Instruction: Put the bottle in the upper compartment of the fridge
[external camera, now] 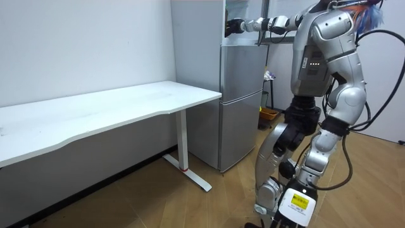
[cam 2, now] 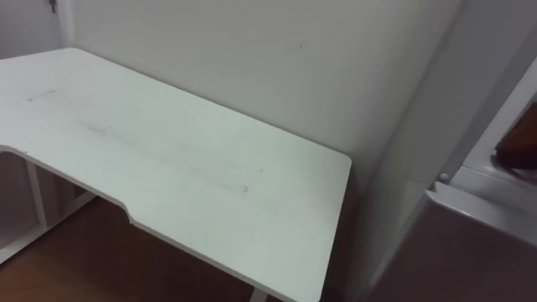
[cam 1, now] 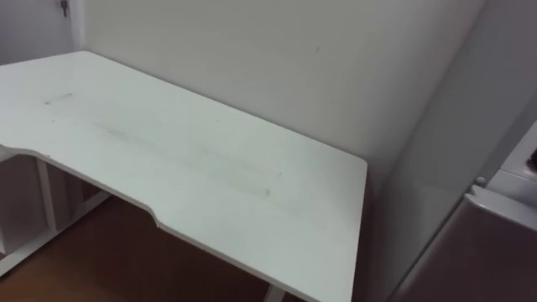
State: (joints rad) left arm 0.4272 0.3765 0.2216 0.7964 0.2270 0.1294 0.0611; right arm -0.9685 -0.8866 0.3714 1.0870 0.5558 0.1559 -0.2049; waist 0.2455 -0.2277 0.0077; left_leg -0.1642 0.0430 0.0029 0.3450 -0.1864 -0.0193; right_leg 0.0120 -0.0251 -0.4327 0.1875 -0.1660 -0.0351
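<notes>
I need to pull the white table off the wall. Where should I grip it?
Likely by the front edge of the table, from the room side: the thin top overhangs there, while the back hugs the wall and the end sits near the fridge.

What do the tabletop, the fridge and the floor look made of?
Tabletop: white laminate or painted board, matt, with faint scuffs. Fridge: probably grey painted or brushed metal, with a soft sheen. Floor: wood or wood-look laminate, with plank seams and a slight gloss.
</notes>
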